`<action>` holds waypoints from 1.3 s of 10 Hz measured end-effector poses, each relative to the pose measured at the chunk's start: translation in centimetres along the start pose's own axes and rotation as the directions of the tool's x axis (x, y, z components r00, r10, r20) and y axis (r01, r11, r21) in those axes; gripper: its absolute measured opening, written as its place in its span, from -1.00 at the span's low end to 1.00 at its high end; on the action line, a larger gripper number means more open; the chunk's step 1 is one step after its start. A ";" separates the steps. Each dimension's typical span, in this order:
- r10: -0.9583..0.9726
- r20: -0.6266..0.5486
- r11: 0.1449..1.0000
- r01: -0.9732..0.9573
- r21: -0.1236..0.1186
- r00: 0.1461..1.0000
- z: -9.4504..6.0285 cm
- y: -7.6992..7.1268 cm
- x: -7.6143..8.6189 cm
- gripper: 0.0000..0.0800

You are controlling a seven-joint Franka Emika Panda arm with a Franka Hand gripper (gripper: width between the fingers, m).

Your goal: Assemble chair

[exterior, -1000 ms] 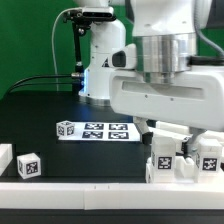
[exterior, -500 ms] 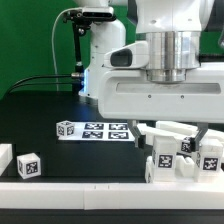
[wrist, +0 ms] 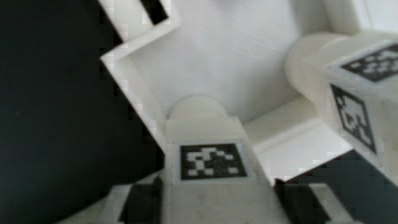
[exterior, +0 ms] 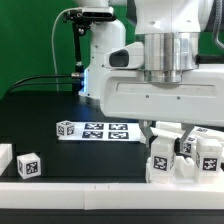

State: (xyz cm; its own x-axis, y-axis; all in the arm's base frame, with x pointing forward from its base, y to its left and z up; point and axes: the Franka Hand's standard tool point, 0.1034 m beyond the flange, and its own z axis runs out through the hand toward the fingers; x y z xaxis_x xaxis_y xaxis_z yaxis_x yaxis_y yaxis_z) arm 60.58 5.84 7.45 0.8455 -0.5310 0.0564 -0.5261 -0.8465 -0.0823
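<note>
Gripper [wrist: 217,205] clamps a tagged white chair leg [wrist: 214,135] between its fingers, close over a white chair panel [wrist: 214,60], beside another tagged leg [wrist: 356,80].

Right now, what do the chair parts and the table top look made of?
Chair parts: white, smooth, faint sheen, rounded edges; probably plastic. Table: black, matte, no glare; cloth or coated board, can't tell which.
</note>
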 end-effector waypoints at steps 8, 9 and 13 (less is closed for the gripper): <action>0.880 0.082 0.468 -0.884 0.010 0.467 0.3 -0.7 0.1 -0.28; 0.871 0.081 0.485 -0.874 0.012 0.484 0.3 -0.7 0.1 -0.27; 0.531 0.045 0.846 -0.532 0.033 0.846 0.3 -0.6 0.3 0.54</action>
State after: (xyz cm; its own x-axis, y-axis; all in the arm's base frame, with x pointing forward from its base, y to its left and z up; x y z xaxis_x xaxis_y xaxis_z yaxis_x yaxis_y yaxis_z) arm 61.18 6.20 7.25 0.4408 -0.8967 -0.0407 -0.8919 -0.4324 -0.1323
